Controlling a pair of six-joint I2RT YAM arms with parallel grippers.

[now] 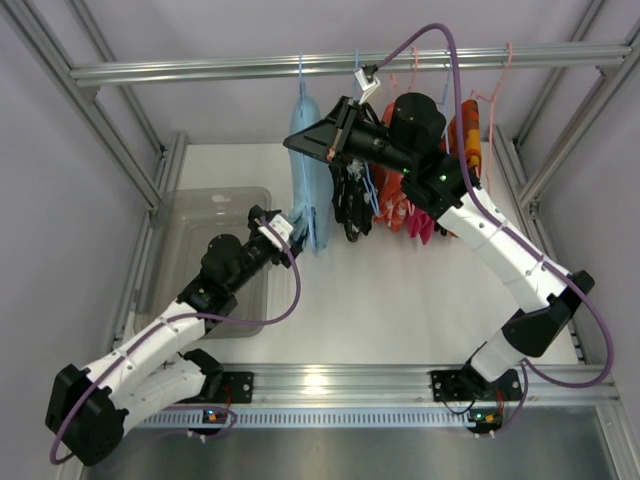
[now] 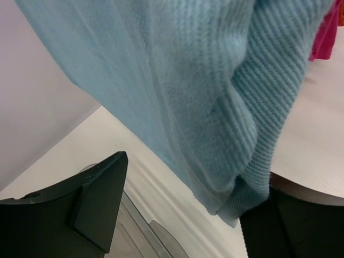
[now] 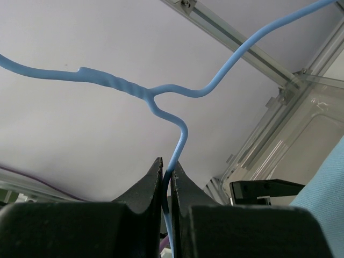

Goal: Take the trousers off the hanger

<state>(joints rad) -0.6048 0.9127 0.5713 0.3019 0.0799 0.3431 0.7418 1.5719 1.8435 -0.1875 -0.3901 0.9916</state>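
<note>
Barely started: trousers not yet off the blue hanger, dangling under the rail.
Right gripper reaching high, pressed tight on the hanger wire below the twist. Left gripper stretched forward, spread wide around the bottom hem, fabric between the fingers, no pinch yet.

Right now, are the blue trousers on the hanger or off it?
On it: the blue trousers hang from the blue hanger under the rail, their hem between the open left fingers.
</note>
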